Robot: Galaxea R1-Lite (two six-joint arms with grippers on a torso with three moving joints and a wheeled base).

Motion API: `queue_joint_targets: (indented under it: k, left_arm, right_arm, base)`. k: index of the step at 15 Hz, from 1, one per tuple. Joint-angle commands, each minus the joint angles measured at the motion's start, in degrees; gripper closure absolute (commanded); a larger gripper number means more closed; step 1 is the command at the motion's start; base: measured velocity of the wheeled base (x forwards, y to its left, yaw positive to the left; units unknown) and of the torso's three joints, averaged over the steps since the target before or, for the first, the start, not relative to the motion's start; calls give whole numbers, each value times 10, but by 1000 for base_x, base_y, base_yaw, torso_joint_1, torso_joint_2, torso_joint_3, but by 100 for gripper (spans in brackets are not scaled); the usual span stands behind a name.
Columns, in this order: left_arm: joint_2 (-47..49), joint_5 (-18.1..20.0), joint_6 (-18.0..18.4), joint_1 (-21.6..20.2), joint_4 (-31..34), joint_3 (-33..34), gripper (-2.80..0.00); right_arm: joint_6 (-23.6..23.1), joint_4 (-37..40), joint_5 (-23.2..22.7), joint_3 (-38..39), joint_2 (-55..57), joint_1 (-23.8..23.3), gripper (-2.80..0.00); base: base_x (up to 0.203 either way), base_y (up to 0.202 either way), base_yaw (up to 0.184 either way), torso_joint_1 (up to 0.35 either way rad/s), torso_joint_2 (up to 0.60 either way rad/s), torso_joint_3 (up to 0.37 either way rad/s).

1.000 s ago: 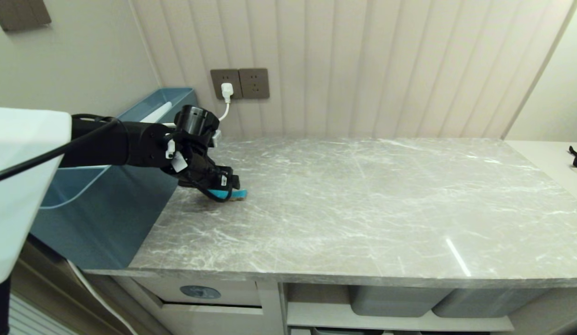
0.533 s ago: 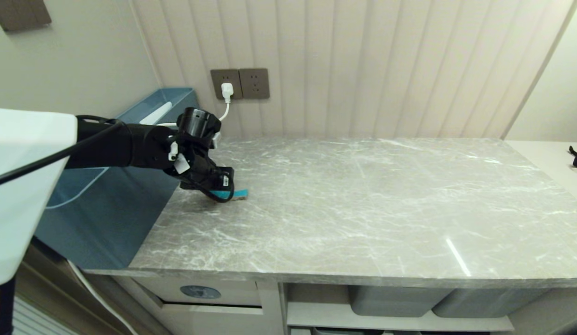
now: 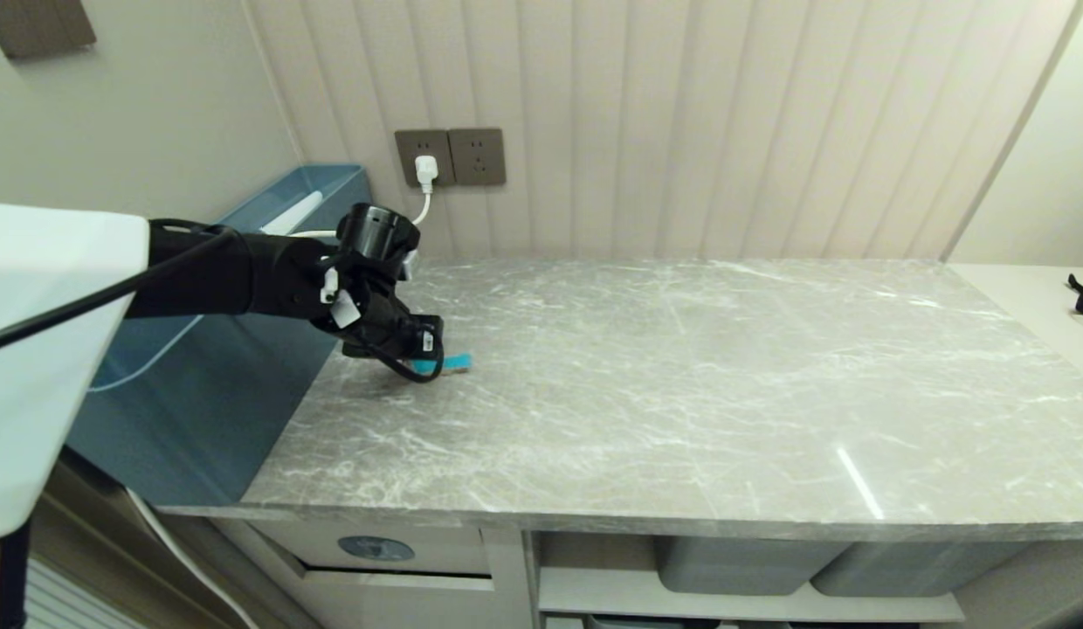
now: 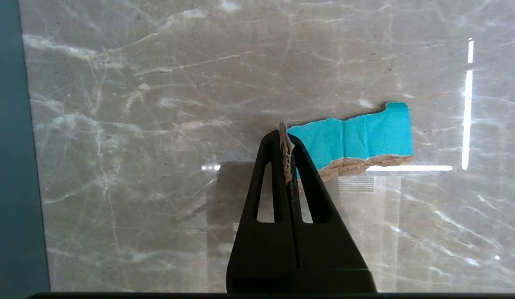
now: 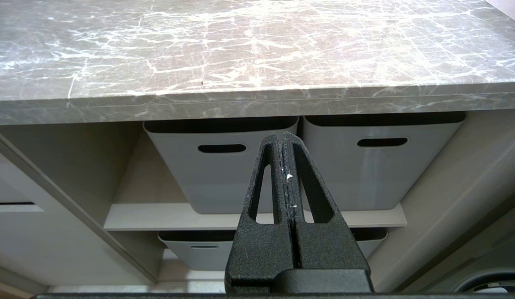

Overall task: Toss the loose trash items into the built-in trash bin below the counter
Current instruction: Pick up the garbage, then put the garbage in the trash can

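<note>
1. A pale slatted wall with a wall socket [image 3: 450, 157] backs the grey marble worktop [image 3: 681, 384]; a large blue box [image 3: 201, 384] stands against the worktop's left end
2. The built-in trash bin [image 3: 375, 549] sits in the beige cabinet front below the worktop's left front edge, marked by a blue oval sticker; grey tubs [image 5: 222, 166] fill the shelves to its right
3. The turquoise cardboard scrap [image 4: 357, 139] lies near the worktop's back left part, its long axis running away from the left tool [image 4: 286, 151] toward the right, the far end resting on or just above the stone
4. The left tool is closed narrow on the scrap's ragged near edge; the bin lies forward and below it, so I judge a lift and a carry toward the front edge comes next
5. The right tool [image 5: 284, 166] is closed on nothing, parked low before the tubs, well apart from the scrap
</note>
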State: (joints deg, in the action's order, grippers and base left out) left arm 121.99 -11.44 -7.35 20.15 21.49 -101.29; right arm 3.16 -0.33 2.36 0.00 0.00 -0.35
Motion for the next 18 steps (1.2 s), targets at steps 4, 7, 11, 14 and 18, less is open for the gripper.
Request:
queue_joint_targets:
  k: [4,7,11,14,18]
  left_arm:
    - [-36,10,-53,34,-23,-1,0]
    - [-83,35,-26,47,-72,1,0]
    - [-197,38,4,69,-106,16,0]
    - [-356,53,30,69,-120,106,0]
    - [-622,139,65,-44,-146,326,0]
  right_arm:
    - [0,0,0,1,0,0,0]
    - [0,0,0,1,0,0,0]
    - [0,0,0,1,0,0,0]
    - [0,0,0,1,0,0,0]
    - [0,0,0,1,0,0,0]
  base:
    - [0,0,0,0,0,0]
    - [0,0,0,0,0,0]
    - [0,0,0,0,0,0]
    - [0,0,0,0,0,0]
    - [0,0,0,0,0,0]
